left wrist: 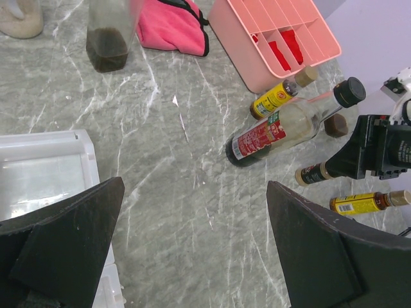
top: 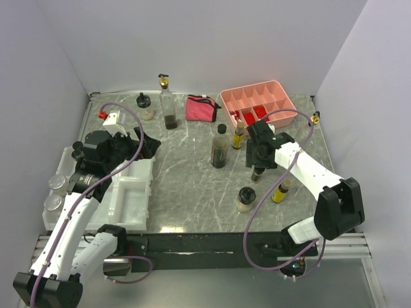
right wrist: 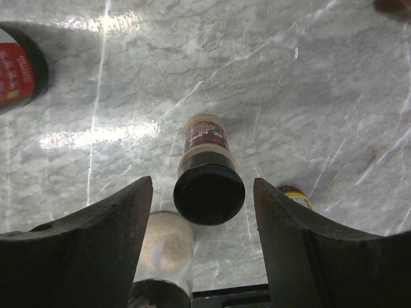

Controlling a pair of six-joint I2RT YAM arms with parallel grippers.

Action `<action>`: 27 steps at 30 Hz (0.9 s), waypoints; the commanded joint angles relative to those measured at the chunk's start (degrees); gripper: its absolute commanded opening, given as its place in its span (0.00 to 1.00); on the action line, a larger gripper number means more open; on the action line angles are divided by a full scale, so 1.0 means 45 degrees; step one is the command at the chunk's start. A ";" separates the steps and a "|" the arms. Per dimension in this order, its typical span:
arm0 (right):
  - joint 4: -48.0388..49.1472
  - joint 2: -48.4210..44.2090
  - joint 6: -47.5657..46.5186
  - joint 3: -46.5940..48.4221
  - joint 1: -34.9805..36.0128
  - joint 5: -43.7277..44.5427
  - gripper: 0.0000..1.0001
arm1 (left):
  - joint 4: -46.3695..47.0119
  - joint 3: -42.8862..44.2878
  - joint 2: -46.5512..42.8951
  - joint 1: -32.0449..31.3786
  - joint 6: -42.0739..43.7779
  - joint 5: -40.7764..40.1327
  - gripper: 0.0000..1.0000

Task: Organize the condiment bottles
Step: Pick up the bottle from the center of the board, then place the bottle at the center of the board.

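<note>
Carefully, with my right fingers (right wrist: 109, 237) spread astride the black-lidded spice jar (right wrist: 209, 173), not touching it, I'd centre, sink below its lid, then squeeze.

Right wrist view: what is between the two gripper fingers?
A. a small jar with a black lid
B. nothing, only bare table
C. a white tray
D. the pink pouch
A: a small jar with a black lid and a brown label stands between the fingers of the right gripper, with a gap showing on each side.
</note>
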 commanded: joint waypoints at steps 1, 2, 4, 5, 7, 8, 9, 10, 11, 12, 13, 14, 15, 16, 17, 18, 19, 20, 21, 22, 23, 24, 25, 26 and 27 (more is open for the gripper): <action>0.0630 0.0294 -0.0081 -0.0055 -0.0125 0.0048 0.67 | 0.0238 -0.0007 -0.0025 -0.0035 0.0100 -0.0092 0.99; 0.0689 0.0274 -0.0081 -0.0056 -0.0106 0.0029 0.64 | 0.0277 -0.0007 -0.0025 -0.0035 0.0080 -0.0092 0.99; 0.0709 0.0196 -0.0042 -0.0017 -0.0125 0.0048 0.54 | 0.0258 -0.0007 -0.0045 -0.0035 0.0080 -0.0111 0.99; 0.0612 0.0080 -0.0022 -0.0017 -0.0106 0.0068 0.50 | 0.0277 -0.0007 -0.0064 -0.0035 0.0080 -0.0131 0.99; 0.0495 -0.0193 0.0036 0.0120 -0.0106 0.0185 0.41 | 0.0258 0.0012 -0.0064 -0.0035 0.0080 -0.0151 1.00; 0.0359 -0.0291 0.0056 0.0197 -0.0087 0.0243 0.39 | 0.0238 0.0012 -0.0064 -0.0035 0.0080 -0.0209 0.99; 0.0299 -0.0408 0.0075 0.0353 -0.0067 0.0205 0.38 | 0.0238 0.0032 -0.0064 -0.0035 0.0100 -0.0209 1.00; 0.0221 -0.0641 0.0114 0.0451 -0.0028 0.0185 0.36 | 0.0199 0.0032 -0.0103 -0.0035 0.0119 -0.0325 1.00; 0.0027 -0.0740 0.0153 0.0549 0.0165 0.0204 0.36 | 0.0199 0.0032 -0.0142 -0.0035 0.0081 -0.0384 0.99; -0.0072 -0.0896 0.0212 0.0782 0.0361 0.0301 0.35 | 0.0199 0.0032 -0.0201 -0.0035 0.0080 -0.0443 0.99; -0.0189 -0.1110 0.0367 0.0900 0.0575 0.0360 0.35 | 0.0199 0.0012 -0.0298 -0.0035 0.0080 -0.0540 0.99; -0.0402 -0.1209 0.0485 0.1037 0.0809 0.0419 0.34 | 0.0199 0.0012 -0.0357 -0.0035 0.0080 -0.0715 0.99; -0.0521 -0.1288 0.0718 0.1347 0.1489 0.0516 0.34 | 0.0199 0.0012 -0.0435 -0.0035 0.0080 -0.0814 0.99; -0.0734 -0.1327 0.0875 0.1505 0.1824 0.0672 0.33 | 0.0199 -0.0007 -0.0571 -0.0035 0.0080 -0.0931 0.99; -0.0833 -0.1327 0.1031 0.1681 0.2234 0.0789 0.33 | 0.0199 -0.0007 -0.0650 -0.0035 0.0042 -0.1203 0.99; -0.0950 -0.1269 0.1342 0.2031 0.2953 0.0868 0.33 | 0.0180 -0.0007 -0.0728 -0.0035 0.0061 -0.1379 0.99; -0.1029 -0.1114 0.1500 0.2227 0.3386 0.0965 0.33 | 0.0160 0.0012 -0.0903 -0.0035 0.0003 -0.1575 0.99; -0.1165 -0.1016 0.1656 0.2423 0.3777 0.1044 0.33 | 0.0121 -0.0026 -0.1020 -0.0035 -0.0056 -0.1847 0.99; -0.1224 -0.0880 0.1948 0.2850 0.4148 0.1064 0.33 | 0.0102 -0.0027 -0.1138 -0.0035 -0.0076 -0.2372 0.99; -0.1225 -0.0588 0.2105 0.3067 0.4964 0.1122 0.32 | 0.0063 -0.0027 -0.1390 -0.0016 -0.0115 -0.2745 0.99; -0.1206 -0.0411 0.2204 0.3282 0.5301 0.1142 0.32 | 0.0004 -0.0027 -0.1547 -0.0016 -0.0250 -0.3077 0.99; -0.1147 -0.0216 0.2398 0.3671 0.5671 0.1123 0.32 | -0.0035 -0.0046 -0.1704 -0.0016 -0.0290 -0.3525 0.99; -0.1011 0.0192 0.2477 0.3887 0.6236 0.1103 0.32 | -0.0055 -0.0085 -0.2034 -0.0016 -0.0329 -0.3974 0.99; -0.0913 0.0428 0.2555 0.4064 0.6532 0.1045 0.32 | -0.0055 -0.0124 -0.2172 -0.0016 -0.0446 -0.4230 0.99; -0.0854 0.0682 0.2691 0.4394 0.6728 0.1006 0.32 | -0.0055 -0.0163 -0.2329 -0.0016 -0.0466 -0.4523 0.99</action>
